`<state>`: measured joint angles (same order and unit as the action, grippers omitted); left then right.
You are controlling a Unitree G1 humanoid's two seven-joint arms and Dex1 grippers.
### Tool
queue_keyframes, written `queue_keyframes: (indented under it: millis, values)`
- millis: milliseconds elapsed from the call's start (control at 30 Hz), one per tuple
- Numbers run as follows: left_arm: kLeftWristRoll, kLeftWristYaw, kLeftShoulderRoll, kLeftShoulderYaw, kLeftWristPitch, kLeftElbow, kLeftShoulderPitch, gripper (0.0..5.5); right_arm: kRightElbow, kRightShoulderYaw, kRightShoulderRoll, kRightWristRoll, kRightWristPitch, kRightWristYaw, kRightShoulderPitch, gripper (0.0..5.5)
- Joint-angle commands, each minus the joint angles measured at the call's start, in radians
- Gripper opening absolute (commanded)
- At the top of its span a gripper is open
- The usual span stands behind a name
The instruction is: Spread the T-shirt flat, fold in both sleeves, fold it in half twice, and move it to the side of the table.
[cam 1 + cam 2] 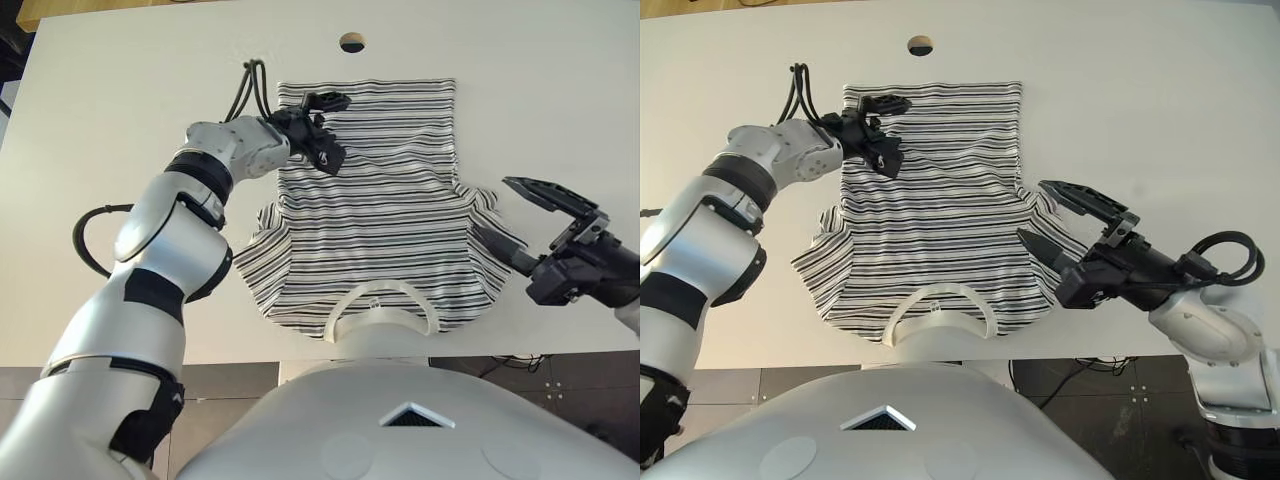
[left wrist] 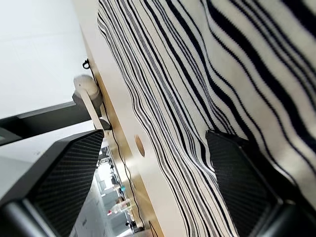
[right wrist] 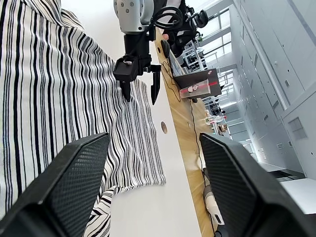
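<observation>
The striped T-shirt [image 1: 385, 220] lies in the middle of the frame on the white table [image 1: 560, 90], with its hem toward the top and its collar at the bottom. The left gripper [image 1: 340, 133], fingers apart, is over the shirt's upper left corner, and its arm passes beside the left sleeve. The right gripper [image 1: 495, 207], fingers also spread wide, is at the right edge, just beside the right sleeve. A round hole [image 1: 352, 42] sits in the table above the hem.

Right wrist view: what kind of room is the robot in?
Likely a lab or office workroom: a white table with a cable hole, tall grey cabinets, and equipment piled behind.
</observation>
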<state>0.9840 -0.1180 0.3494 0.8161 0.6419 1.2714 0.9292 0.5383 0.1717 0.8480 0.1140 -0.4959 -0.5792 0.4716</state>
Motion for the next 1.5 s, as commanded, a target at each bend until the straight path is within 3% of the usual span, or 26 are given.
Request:
queue_keyframes:
  millis: [33,167,300,400,500,600,733,833,1000,1200,1500]
  values:
    - [-0.005,-0.023,0.024,-0.003,-0.034,0.022,-0.034,3.87,-0.01,-0.013,-0.009,-0.001,0.013,-0.021,-0.025,3.35]
    - [-0.032,-0.101,0.033,-0.024,-0.025,0.014,-0.025,3.87,-0.009,-0.011,-0.017,-0.011,0.015,-0.028,-0.041,3.35]
    - [-0.122,-0.326,0.047,-0.136,0.042,-0.062,0.004,3.87,-0.003,-0.022,-0.035,-0.014,0.019,-0.027,-0.057,3.35]
    - [-0.178,-0.432,0.166,-0.248,0.045,-0.222,-0.04,3.87,-0.008,-0.036,-0.075,0.001,0.026,0.002,-0.075,3.35]
    - [-0.217,-0.363,0.355,-0.348,-0.004,-0.504,-0.281,3.87,-0.041,-0.041,-0.14,0.057,0.012,0.062,-0.073,3.35]
    - [-0.303,-0.201,0.572,-0.438,-0.044,-0.862,-0.715,3.87,-0.104,-0.03,-0.171,0.118,0.003,0.114,-0.104,3.35]
    - [-0.53,-0.118,0.757,-0.602,0.066,-1.168,-1.158,3.87,-0.175,-0.052,-0.169,0.14,0.008,0.131,-0.218,3.35]
    - [-0.596,-0.097,0.777,-0.773,0.046,-1.17,-1.285,3.87,-0.221,-0.073,-0.173,0.146,0.007,0.134,-0.285,3.35]
    - [-0.597,0.037,0.832,-0.853,0.079,-1.078,-1.438,3.87,-0.276,-0.111,-0.164,0.151,-0.004,0.126,-0.342,3.35]
    - [-0.591,0.264,0.79,-0.777,0.118,-1.301,-1.647,3.87,-0.298,-0.143,-0.153,0.145,0.002,0.098,-0.399,3.35]
    - [-0.41,0.326,0.712,-0.769,-0.041,-1.311,-1.579,3.87,-0.29,-0.113,-0.122,0.119,0.003,0.083,-0.38,3.35]
